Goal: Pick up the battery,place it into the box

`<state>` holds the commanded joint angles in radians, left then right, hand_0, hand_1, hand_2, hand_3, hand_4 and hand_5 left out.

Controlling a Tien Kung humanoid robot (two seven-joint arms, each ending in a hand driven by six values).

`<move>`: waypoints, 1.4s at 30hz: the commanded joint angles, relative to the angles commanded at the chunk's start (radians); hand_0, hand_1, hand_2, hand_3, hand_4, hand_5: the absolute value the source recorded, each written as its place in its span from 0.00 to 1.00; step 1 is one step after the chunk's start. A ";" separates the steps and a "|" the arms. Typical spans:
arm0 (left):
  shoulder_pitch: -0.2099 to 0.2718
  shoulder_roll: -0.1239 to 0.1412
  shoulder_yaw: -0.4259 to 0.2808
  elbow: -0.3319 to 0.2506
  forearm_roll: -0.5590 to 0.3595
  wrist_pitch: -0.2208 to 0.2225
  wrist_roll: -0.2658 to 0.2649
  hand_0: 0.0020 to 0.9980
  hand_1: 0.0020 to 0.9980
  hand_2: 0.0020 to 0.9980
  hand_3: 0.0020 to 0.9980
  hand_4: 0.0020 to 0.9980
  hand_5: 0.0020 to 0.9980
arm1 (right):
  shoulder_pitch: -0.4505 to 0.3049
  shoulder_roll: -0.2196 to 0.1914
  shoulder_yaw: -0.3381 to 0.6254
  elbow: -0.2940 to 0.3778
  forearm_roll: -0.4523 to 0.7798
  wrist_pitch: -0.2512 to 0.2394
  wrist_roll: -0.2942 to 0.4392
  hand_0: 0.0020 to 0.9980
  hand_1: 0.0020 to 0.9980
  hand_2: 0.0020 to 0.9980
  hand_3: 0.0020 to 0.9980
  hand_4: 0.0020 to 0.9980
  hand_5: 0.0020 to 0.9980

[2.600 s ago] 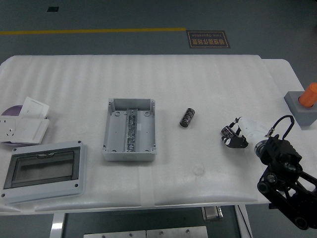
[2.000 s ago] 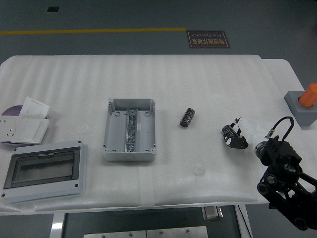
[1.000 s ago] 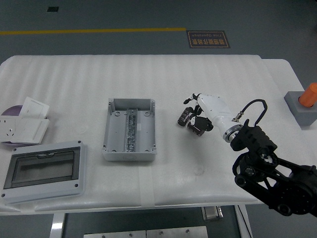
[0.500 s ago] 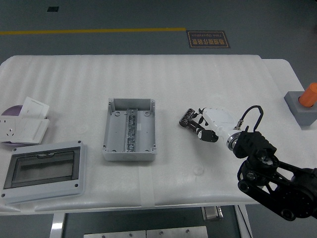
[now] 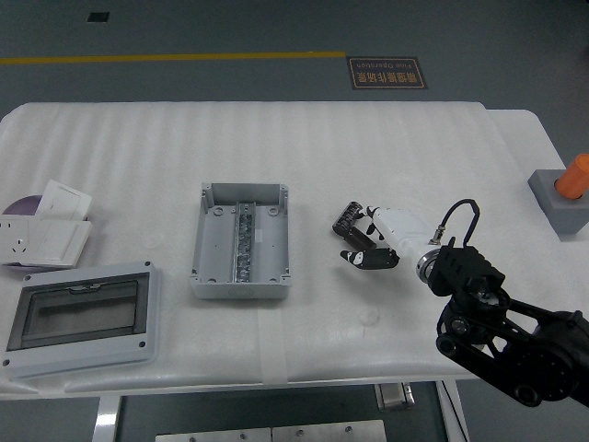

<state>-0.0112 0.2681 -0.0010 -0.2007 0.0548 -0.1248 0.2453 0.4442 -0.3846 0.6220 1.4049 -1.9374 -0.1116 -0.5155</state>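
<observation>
The robot's right hand [image 5: 368,241], fingers spread and not yet gripping, reaches the battery [image 5: 346,218] lying mid-table right of the open box [image 5: 241,241]; a clean pick likely means closing squarely across its barrel so it cannot roll.

Floor sign [image 5: 386,73] — print upside down, too small to read

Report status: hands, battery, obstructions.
Right hand at the battery, fingers spread, no grasp visible. Left hand not in view. Battery on the table, right of the open box. Path to box unobstructed.
</observation>
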 joint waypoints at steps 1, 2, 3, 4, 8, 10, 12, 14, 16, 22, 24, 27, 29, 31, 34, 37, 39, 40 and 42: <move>0.000 0.000 0.000 0.000 0.000 0.000 0.000 0.69 0.70 0.65 0.59 0.69 0.40 | 0.001 0.002 -0.002 -0.007 -0.001 -0.002 -0.001 0.53 0.58 0.64 0.85 0.90 0.68; 0.000 0.000 0.001 0.000 0.000 0.000 0.000 0.69 0.70 0.65 0.59 0.69 0.40 | 0.003 0.004 -0.003 -0.014 -0.002 -0.005 -0.004 0.53 0.58 0.64 0.85 0.90 0.68; 0.000 0.000 0.001 0.000 0.000 0.000 0.000 0.69 0.70 0.65 0.59 0.69 0.40 | 0.004 0.006 -0.005 -0.022 -0.004 -0.010 -0.006 0.53 0.58 0.64 0.85 0.90 0.68; 0.000 0.000 0.001 0.000 0.001 0.000 0.000 0.69 0.70 0.65 0.59 0.69 0.40 | 0.005 0.007 -0.007 -0.029 -0.006 -0.016 -0.010 0.53 0.58 0.64 0.85 0.90 0.68; 0.000 0.000 0.001 0.000 0.002 -0.001 0.000 0.69 0.70 0.64 0.58 0.69 0.40 | 0.007 0.009 -0.010 -0.045 -0.010 -0.028 -0.017 0.51 0.57 0.62 0.85 0.90 0.68; 0.000 0.001 0.001 0.000 0.002 -0.001 0.000 0.69 0.70 0.64 0.58 0.69 0.40 | 0.006 0.009 -0.013 -0.046 -0.010 -0.029 -0.019 0.51 0.57 0.62 0.85 0.90 0.68; -0.001 0.001 0.001 0.000 0.003 -0.002 0.000 0.69 0.70 0.64 0.57 0.69 0.39 | 0.004 0.009 -0.016 -0.042 -0.009 -0.029 -0.022 0.47 0.53 0.57 0.81 0.89 0.68; -0.001 0.000 0.001 0.000 0.003 -0.002 0.000 0.69 0.70 0.64 0.57 0.69 0.39 | 0.000 0.008 -0.018 -0.033 -0.010 -0.031 -0.024 0.47 0.53 0.57 0.81 0.89 0.68; -0.001 0.000 0.001 0.000 0.003 -0.003 0.000 0.69 0.70 0.64 0.57 0.69 0.39 | -0.003 0.006 -0.017 -0.023 -0.010 -0.033 -0.025 0.47 0.53 0.57 0.81 0.89 0.68; -0.001 0.001 0.001 -0.001 0.002 -0.002 -0.002 0.69 0.70 0.64 0.57 0.68 0.40 | -0.014 -0.005 -0.017 0.029 -0.014 -0.030 -0.040 0.44 0.51 0.54 0.78 0.88 0.67; -0.002 0.001 0.001 -0.001 0.002 -0.002 -0.002 0.69 0.70 0.64 0.57 0.68 0.40 | -0.015 -0.008 -0.020 0.043 -0.017 -0.027 -0.045 0.44 0.51 0.54 0.78 0.88 0.67; -0.001 0.001 0.001 -0.001 0.002 -0.002 -0.003 0.69 0.70 0.64 0.56 0.68 0.39 | -0.014 -0.010 -0.029 0.054 -0.017 -0.025 -0.049 0.45 0.51 0.54 0.78 0.87 0.67; -0.001 0.001 0.001 -0.002 0.003 -0.002 -0.004 0.69 0.70 0.64 0.56 0.68 0.39 | -0.011 -0.009 -0.038 0.052 -0.012 -0.025 -0.050 0.45 0.51 0.54 0.78 0.87 0.67; -0.002 0.001 -0.003 -0.002 0.005 -0.001 -0.005 0.68 0.70 0.63 0.56 0.68 0.39 | -0.006 -0.008 -0.049 0.046 -0.006 -0.026 -0.051 0.45 0.51 0.54 0.78 0.85 0.65; -0.003 0.001 -0.005 -0.003 0.009 0.000 -0.007 0.68 0.70 0.63 0.56 0.68 0.39 | 0.003 -0.004 -0.067 0.032 0.003 -0.025 -0.051 0.45 0.51 0.54 0.78 0.85 0.65; -0.003 0.000 -0.001 -0.002 0.007 0.001 -0.009 0.68 0.70 0.63 0.56 0.68 0.40 | 0.014 0.001 -0.084 0.020 0.005 -0.024 -0.054 0.44 0.51 0.53 0.78 0.83 0.63; -0.002 0.000 0.000 -0.002 0.006 0.001 -0.010 0.68 0.70 0.63 0.56 0.68 0.40 | 0.019 0.003 -0.092 0.014 0.004 -0.024 -0.058 0.44 0.51 0.53 0.78 0.83 0.63; -0.002 0.000 0.000 -0.001 0.005 0.001 -0.010 0.68 0.70 0.63 0.56 0.68 0.40 | 0.022 0.005 -0.096 0.010 0.004 -0.023 -0.060 0.44 0.51 0.53 0.78 0.83 0.63; -0.001 0.001 0.001 -0.001 0.005 0.001 -0.010 0.68 0.70 0.63 0.56 0.68 0.40 | 0.030 0.009 -0.108 -0.001 0.006 -0.024 -0.063 0.42 0.51 0.50 0.77 0.81 0.62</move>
<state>-0.0124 0.2689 -0.0003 -0.2014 0.0596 -0.1239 0.2349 0.4743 -0.3761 0.5144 1.4035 -1.9310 -0.1352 -0.5784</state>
